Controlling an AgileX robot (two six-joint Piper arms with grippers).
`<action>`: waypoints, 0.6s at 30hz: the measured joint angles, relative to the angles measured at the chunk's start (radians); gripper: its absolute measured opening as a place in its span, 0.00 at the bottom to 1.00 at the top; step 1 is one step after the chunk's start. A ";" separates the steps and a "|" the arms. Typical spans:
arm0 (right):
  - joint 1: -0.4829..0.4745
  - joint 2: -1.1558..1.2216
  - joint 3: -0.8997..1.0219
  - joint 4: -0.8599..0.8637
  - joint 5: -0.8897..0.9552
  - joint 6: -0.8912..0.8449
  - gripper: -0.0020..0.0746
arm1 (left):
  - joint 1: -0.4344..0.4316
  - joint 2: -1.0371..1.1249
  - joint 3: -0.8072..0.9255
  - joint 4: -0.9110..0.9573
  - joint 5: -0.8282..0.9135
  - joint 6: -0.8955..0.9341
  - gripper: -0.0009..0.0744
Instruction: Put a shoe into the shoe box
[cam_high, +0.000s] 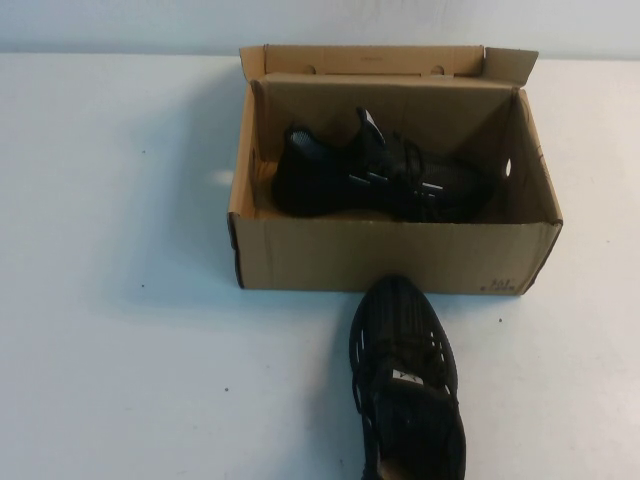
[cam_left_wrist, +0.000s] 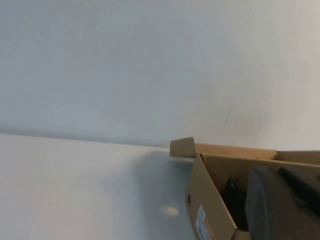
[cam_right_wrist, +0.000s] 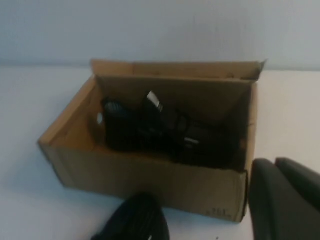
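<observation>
Sneaker (cam_high: 408, 385) outside the box lies at lower center of the high view, toe touching or almost touching the shoe box (cam_high: 395, 262) front wall. Matching shoe (cam_high: 380, 180) already inside, at frame center, on its side. White desk (cam_high: 110, 300) around. Left gripper (cam_left_wrist: 282, 205) near box corner, right gripper (cam_right_wrist: 285, 200) near box front; both shut and empty. Risk: arm nudging the box, cramped space for second shoe.

Open shoe box (cam_left_wrist: 207, 200) beside left tool (cam_left_wrist: 282, 205)
</observation>
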 joint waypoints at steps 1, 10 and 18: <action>0.000 0.014 -0.005 0.037 0.024 -0.082 0.01 | 0.000 0.000 0.000 -0.007 0.014 0.024 0.01; 0.143 0.315 -0.207 0.207 0.336 -0.474 0.01 | 0.000 0.098 -0.123 -0.019 0.262 0.074 0.01; 0.405 0.526 -0.298 0.029 0.368 -0.433 0.11 | 0.000 0.234 -0.214 -0.062 0.495 0.074 0.01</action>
